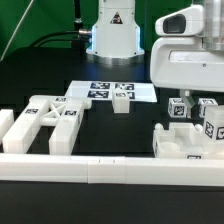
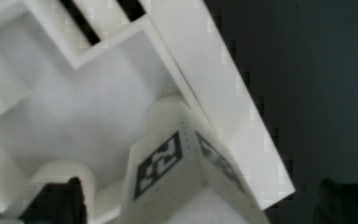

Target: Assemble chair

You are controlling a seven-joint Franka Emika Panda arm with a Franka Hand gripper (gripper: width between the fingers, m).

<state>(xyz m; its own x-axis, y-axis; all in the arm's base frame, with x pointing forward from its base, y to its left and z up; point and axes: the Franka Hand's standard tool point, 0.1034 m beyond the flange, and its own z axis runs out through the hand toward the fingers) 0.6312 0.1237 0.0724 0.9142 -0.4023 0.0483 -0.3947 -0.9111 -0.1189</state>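
— Where are the chair parts?

— In two groups. On the exterior view's right a chunky white panel piece (image 1: 185, 148) lies on the black table (image 1: 130, 130), with tagged blocks (image 1: 214, 120) standing on it or just behind it. On the exterior view's left the cut-out frames (image 1: 48, 120) lie flat side by side, well apart from that group. One small block (image 1: 122, 101) stands just in front of the marker board (image 1: 100, 90), farther back and between the two groups.

— And the claw?

— The gripper (image 1: 186, 102) hangs over the right-hand group, its fingers pointing down beside the nearest tagged cube (image 1: 180, 110). In the wrist view a dark fingertip (image 2: 55, 203) shows at each lower corner. The jaws stand wide apart, with a white tagged piece (image 2: 163, 162) between them.

— Is it gripping that piece?

— It looks not. The jaws seem spread clear of it, though the wrist view is too blurred to tell whether a pad brushes the plastic.

— Anything further out?

— The long white border rail (image 1: 100, 165) runs along the front. The arm's white base (image 1: 112, 28) stands behind the marker board.
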